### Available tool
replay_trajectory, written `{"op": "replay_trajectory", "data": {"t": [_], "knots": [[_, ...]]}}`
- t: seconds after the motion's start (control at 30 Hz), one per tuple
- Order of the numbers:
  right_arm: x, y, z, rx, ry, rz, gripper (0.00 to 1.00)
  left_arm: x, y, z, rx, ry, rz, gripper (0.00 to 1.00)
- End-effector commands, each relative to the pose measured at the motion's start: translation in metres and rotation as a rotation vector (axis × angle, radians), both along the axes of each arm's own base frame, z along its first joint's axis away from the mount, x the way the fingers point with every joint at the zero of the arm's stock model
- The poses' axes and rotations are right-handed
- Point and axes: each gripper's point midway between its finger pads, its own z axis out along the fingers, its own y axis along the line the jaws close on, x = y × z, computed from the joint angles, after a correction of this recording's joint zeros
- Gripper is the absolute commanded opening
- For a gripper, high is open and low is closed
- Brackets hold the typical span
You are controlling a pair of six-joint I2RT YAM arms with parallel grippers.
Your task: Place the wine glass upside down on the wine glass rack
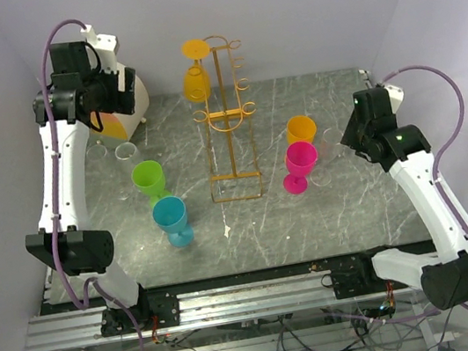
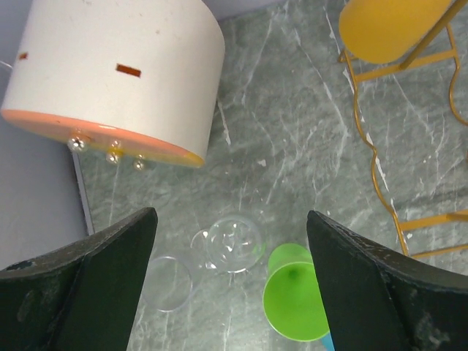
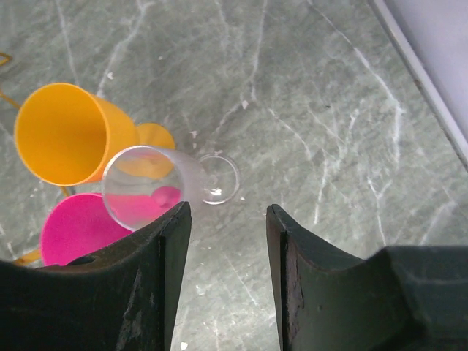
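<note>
The orange-yellow wire wine glass rack [image 1: 227, 132] stands mid-table, and a yellow glass [image 1: 196, 79] hangs on it upside down. A clear wine glass [image 3: 146, 186] stands upright by the orange glass [image 3: 62, 131] and the pink glass [image 3: 77, 230]. My right gripper [image 3: 228, 212] hovers above the table just right of the clear glass. Its jaws are partly apart with only bare table between them. My left gripper [image 2: 228, 219] is open and high above two more clear glasses [image 2: 234, 241] [image 2: 167, 281] and a green glass [image 2: 296, 300].
A white cylinder with an orange base [image 2: 117, 73] lies at the back left. A blue glass [image 1: 172, 219] stands in front of the green glass [image 1: 148, 178]. The side walls are close to both arms. The rack wire [image 2: 373, 168] is to the right of my left gripper.
</note>
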Motion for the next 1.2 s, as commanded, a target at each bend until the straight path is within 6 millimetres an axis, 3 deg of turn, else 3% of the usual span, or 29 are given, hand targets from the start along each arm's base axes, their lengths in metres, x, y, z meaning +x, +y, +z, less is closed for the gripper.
{"op": "replay_trajectory", "data": {"t": [0.0, 0.3, 0.57, 0.93, 1.17], "knots": [[0.019, 0.014, 0.016, 0.054, -0.070, 0.064, 0.46, -0.019, -0.006, -0.015, -0.035, 0.067, -0.016, 0.93], [0.032, 0.020, 0.007, 0.069, -0.073, 0.077, 0.45, -0.021, -0.007, -0.019, -0.037, 0.064, -0.026, 0.93], [0.044, 0.022, -0.003, 0.059, -0.054, 0.090, 0.39, -0.024, -0.006, -0.023, -0.039, 0.065, -0.016, 0.93], [0.040, 0.025, -0.023, 0.069, -0.003, 0.104, 0.34, -0.027, -0.005, -0.021, -0.033, 0.056, -0.022, 0.91], [0.035, 0.027, -0.037, 0.068, 0.038, 0.118, 0.25, -0.028, -0.008, -0.023, -0.033, 0.053, -0.050, 0.90]]}}
